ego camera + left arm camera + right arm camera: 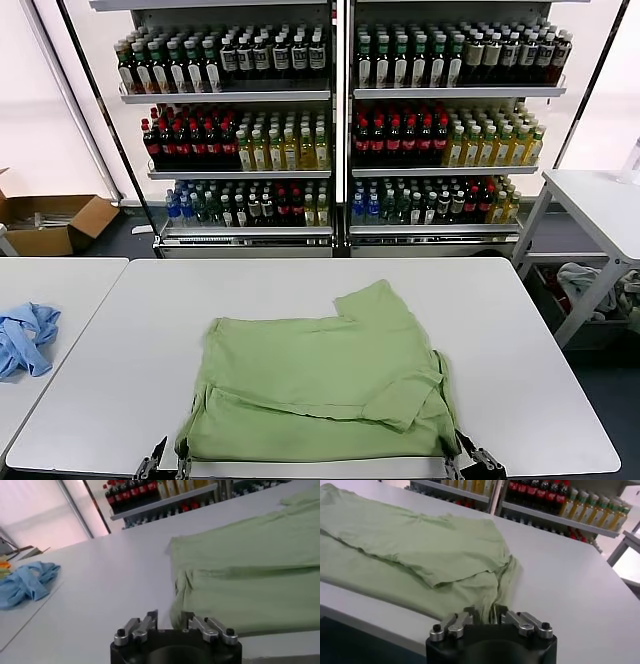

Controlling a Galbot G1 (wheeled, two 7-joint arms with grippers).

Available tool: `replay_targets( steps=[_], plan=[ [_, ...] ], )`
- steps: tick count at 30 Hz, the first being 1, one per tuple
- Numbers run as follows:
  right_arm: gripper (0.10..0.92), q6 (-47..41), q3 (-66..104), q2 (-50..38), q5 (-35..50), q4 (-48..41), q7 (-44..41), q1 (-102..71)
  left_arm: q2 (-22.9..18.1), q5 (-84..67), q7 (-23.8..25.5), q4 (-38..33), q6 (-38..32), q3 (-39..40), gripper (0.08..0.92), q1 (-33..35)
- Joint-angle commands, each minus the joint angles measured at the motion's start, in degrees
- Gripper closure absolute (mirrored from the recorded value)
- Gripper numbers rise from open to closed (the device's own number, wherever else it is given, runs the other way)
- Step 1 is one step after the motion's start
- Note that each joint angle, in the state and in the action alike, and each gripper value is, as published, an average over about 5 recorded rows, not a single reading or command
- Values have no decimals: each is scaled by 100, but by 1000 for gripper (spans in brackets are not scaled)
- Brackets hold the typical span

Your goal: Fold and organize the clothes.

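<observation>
Head view: green shirt [320, 385] lies half-folded at lower centre on the counter [150, 330]; left pincer [168, 462] and right pincer [468, 455] flank its hem, both open and empty, apparently just released.

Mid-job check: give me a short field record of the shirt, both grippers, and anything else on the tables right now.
garment: light green soft-fabric polo shirt, partly folded, lying flat
surface: white table, shirt near its front edge
left gripper: at shirt's near left corner, jaws apart, holding nothing
right gripper: at shirt's near right corner, jaws apart, holding nothing
other cloth: crumpled light blue garment on the adjoining table to the left
background: shelves of bottled drinks
</observation>
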Motion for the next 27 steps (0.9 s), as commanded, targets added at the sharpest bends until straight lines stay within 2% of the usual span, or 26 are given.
replay_targets(
  steps=[1,5,9,14,17,22,27],
  plan=[
    [471,-141,671,2,358,650,22,-151,-75,587,-48,-447,-258,-122,541,12],
    [359,-401,1082,-4,864,912,5,323,-165,680,141,-638,-231,-201,419,-626],
    [248,-677,1105,-43,958,762,26,1188,-258,787,508,-533,-169,-227,307,-1342],
    [205,-580,607,51,969,158,307,2539,-396,581,787,-193,-5,-131,193,-2184],
    [203,-99,237,168,753,-392,213,3233,-469,415,936,72,72,-93,179,-2611],
    [203,486,14,265,475,-1278,-782,3947,-550,209,1105,432,153,-37,177,-2964],
    [203,564,-393,333,378,-1934,-807,4571,-565,-150,1267,718,237,-20,177,-3238]
  ],
)
